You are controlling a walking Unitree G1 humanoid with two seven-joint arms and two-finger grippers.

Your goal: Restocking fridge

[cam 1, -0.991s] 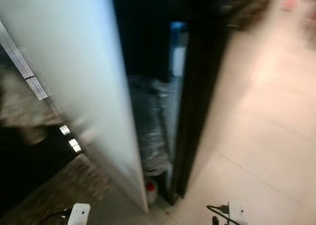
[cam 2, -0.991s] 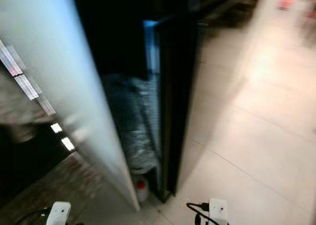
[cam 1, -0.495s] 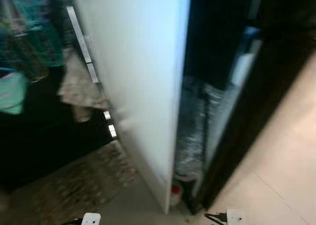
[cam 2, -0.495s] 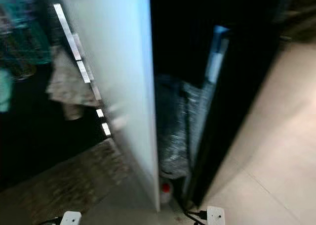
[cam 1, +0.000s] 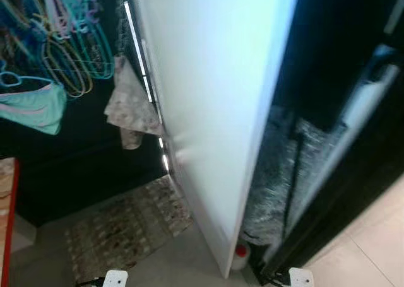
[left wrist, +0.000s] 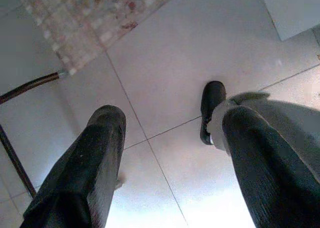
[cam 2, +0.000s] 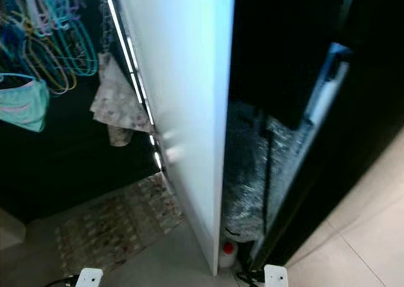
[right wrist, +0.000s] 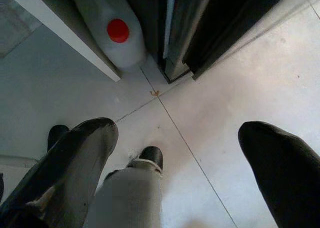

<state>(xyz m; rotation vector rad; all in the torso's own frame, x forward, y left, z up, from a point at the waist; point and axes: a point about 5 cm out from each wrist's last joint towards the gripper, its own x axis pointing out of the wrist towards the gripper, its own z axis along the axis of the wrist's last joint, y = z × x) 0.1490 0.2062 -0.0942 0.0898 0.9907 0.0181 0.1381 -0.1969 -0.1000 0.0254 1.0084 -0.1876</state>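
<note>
White panel (cam 2: 183, 98) stands edge-on ahead, its lower corner meeting the tiled floor (right wrist: 220, 87). Beside that corner a white jug w/ red cap (right wrist: 112, 30) sits in the dark gap, next to the black fridge edge (cam 2: 303, 192). Patterned mat (cam 1: 126, 227) lies on the left, hangers (cam 1: 69, 41) above. Left gripper (left wrist: 170, 158) and right gripper (right wrist: 180, 158) hang over bare floor, fingers spread wide, holding nothing (shoes below).
</note>
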